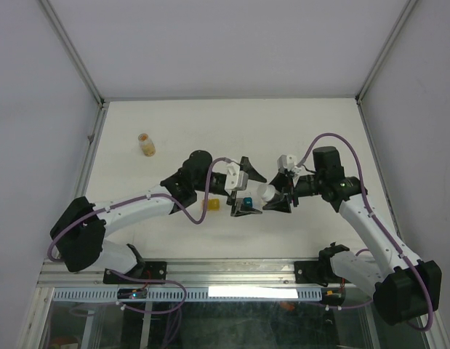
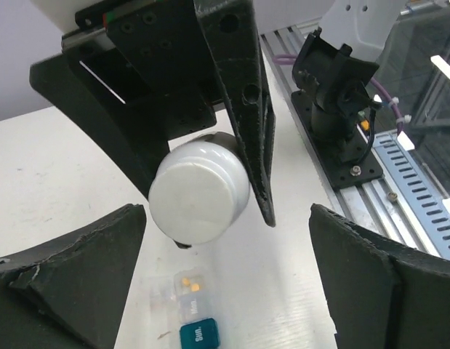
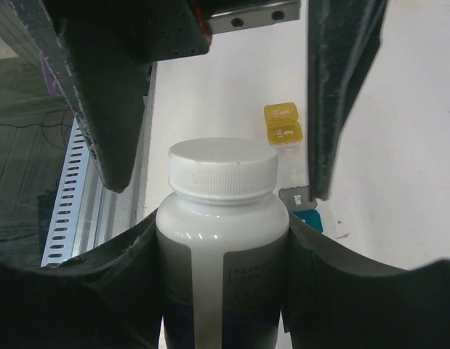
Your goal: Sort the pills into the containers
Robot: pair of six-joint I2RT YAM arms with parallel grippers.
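My right gripper (image 1: pixel 277 195) is shut on a white pill bottle (image 1: pixel 267 193) with its white screw cap (image 3: pixel 223 169) on, held tilted well above the table. My left gripper (image 1: pixel 246 189) is open, its fingers (image 2: pixel 72 283) spread wide on either side of the bottle's cap (image 2: pixel 199 190) and not touching it. The containers strip (image 2: pixel 182 304) lies on the table below, with a teal compartment (image 2: pixel 199 338) and an open clear one holding two orange pills (image 2: pixel 187 283). Its yellow end (image 3: pixel 283 123) and teal part (image 3: pixel 308 219) show in the right wrist view.
A small clear vial of orange pills (image 1: pixel 146 144) stands at the back left of the white table (image 1: pixel 319 131). The aluminium rail (image 1: pixel 232 270) with the arm bases runs along the near edge. Walls close in the table's sides and back.
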